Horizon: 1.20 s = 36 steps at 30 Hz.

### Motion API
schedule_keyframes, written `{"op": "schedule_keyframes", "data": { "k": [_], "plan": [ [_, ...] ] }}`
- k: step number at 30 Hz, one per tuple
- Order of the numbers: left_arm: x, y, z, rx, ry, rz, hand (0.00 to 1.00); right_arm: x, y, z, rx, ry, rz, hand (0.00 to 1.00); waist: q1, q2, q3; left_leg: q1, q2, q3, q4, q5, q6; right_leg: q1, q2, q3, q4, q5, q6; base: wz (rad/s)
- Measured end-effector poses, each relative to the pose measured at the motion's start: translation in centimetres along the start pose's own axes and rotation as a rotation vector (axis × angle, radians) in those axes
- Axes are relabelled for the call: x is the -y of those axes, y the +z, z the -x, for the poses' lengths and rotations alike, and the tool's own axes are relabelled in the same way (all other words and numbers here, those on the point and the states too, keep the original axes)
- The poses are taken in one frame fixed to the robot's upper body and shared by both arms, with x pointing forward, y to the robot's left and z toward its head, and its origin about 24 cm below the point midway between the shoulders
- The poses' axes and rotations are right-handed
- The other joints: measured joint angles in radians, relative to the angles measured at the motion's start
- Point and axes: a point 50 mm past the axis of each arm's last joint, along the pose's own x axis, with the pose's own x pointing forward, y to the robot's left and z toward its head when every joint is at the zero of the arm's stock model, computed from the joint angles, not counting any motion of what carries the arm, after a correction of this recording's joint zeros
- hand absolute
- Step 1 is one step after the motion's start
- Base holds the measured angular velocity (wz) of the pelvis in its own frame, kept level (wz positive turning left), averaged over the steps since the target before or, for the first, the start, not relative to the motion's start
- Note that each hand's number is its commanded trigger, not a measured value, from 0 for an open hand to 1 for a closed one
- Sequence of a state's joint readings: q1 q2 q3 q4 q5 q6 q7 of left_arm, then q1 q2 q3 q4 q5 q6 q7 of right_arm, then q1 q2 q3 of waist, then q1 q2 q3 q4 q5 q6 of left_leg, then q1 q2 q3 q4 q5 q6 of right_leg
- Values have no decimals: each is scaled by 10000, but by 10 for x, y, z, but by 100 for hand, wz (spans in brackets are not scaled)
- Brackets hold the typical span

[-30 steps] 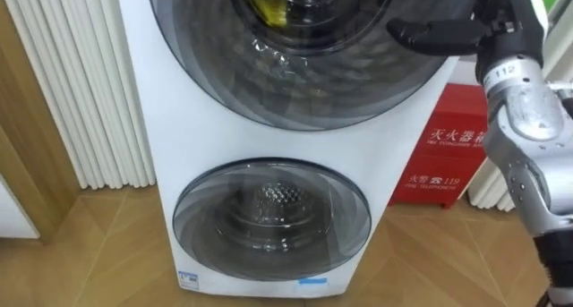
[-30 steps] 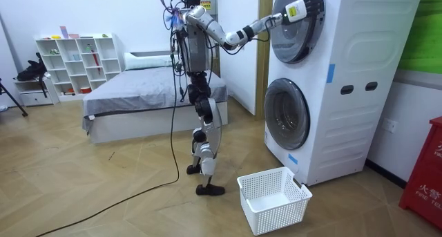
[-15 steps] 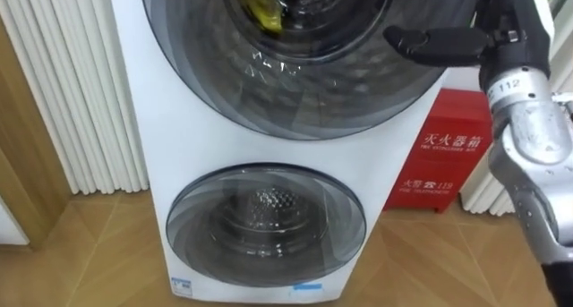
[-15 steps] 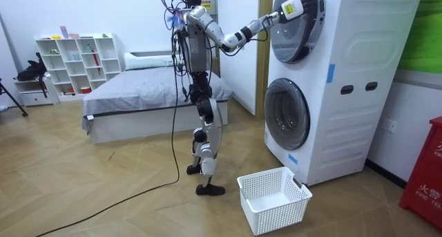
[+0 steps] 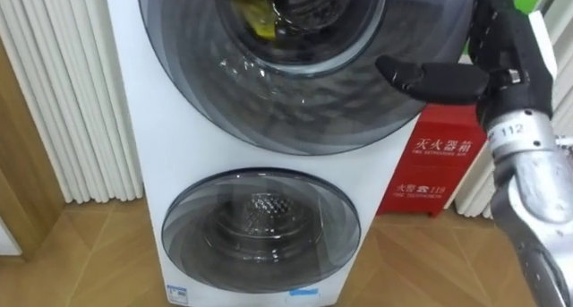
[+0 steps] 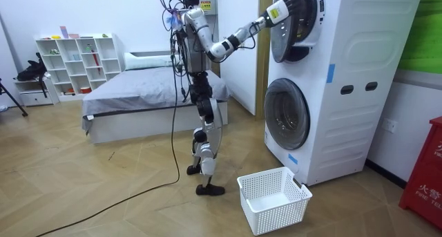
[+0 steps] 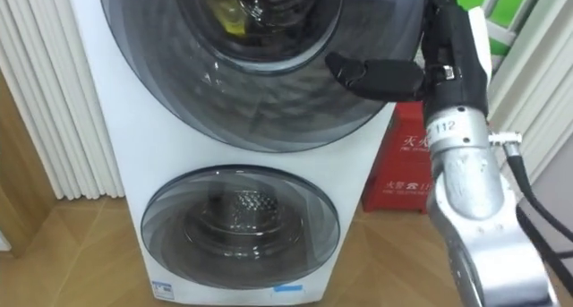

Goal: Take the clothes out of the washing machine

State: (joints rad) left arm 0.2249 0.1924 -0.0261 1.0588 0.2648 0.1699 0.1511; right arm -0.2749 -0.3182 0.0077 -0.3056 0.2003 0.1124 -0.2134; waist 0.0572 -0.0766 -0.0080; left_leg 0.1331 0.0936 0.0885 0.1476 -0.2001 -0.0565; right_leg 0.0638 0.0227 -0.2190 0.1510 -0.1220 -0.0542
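Fingers of your right hand (image 5: 500, 63): reaching past upper door (image 5: 295, 110) rim, upper right; hand open. Thumb (image 5: 425, 79) straight across glass. Yellow clothes (image 5: 261, 19) inside upper drum, top centre. Door ajar in room view.

"112" on the right wrist, white "119" on red cabinet (image 5: 443, 168)

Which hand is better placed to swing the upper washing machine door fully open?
Right. The right hand sits at the edge of the upper door, which looks ajar in the room view, so it can probably pull from there.
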Motion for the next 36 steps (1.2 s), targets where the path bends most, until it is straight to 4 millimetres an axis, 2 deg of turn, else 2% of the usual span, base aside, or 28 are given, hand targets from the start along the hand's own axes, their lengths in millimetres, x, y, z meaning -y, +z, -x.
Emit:
{"op": "schedule_keyframes", "data": {
  "k": [4,6,11,16,21,27,32,36],
  "plan": [
    [1,0,0,163,124,-43,0,-3,8,11,447,472,-252,0,-21,251,-63,-50,-5,37,-20,4,1,-92,-11,-4,24,-3,4,-1],
    [1,-1,1,157,111,-39,0,-3,8,15,510,630,-267,0,-22,264,-78,-43,-1,39,14,6,1,-82,-20,15,28,-7,6,-2],
    [2,-2,0,262,37,-33,0,-4,9,20,516,864,-274,0,-43,136,-47,-3,6,82,30,6,1,-84,-35,95,60,-6,4,-5],
    [2,0,0,467,16,11,0,-9,10,21,546,921,-747,0,-143,-40,-60,-10,25,251,40,5,1,-141,-29,245,79,-3,-2,-6],
    [2,2,0,654,65,23,0,-16,18,23,839,1181,-1195,0,-243,-36,-61,-39,41,480,36,6,1,-305,-24,336,201,-2,-27,-11],
    [2,3,0,762,216,-72,0,-18,22,24,1010,1265,-1377,0,-243,15,-80,-22,44,521,44,6,0,-315,-6,418,189,1,-32,-3],
    [3,4,0,717,207,-295,0,-20,22,25,864,1236,-2844,0,-251,28,-82,-5,58,518,45,7,-1,-315,3,402,197,8,-45,-2],
    [1,6,-1,778,218,-651,0,-26,21,26,882,1149,-4327,0,-249,68,-60,-58,141,542,47,15,-17,-392,81,414,189,63,-136,-4]
  ]
}}
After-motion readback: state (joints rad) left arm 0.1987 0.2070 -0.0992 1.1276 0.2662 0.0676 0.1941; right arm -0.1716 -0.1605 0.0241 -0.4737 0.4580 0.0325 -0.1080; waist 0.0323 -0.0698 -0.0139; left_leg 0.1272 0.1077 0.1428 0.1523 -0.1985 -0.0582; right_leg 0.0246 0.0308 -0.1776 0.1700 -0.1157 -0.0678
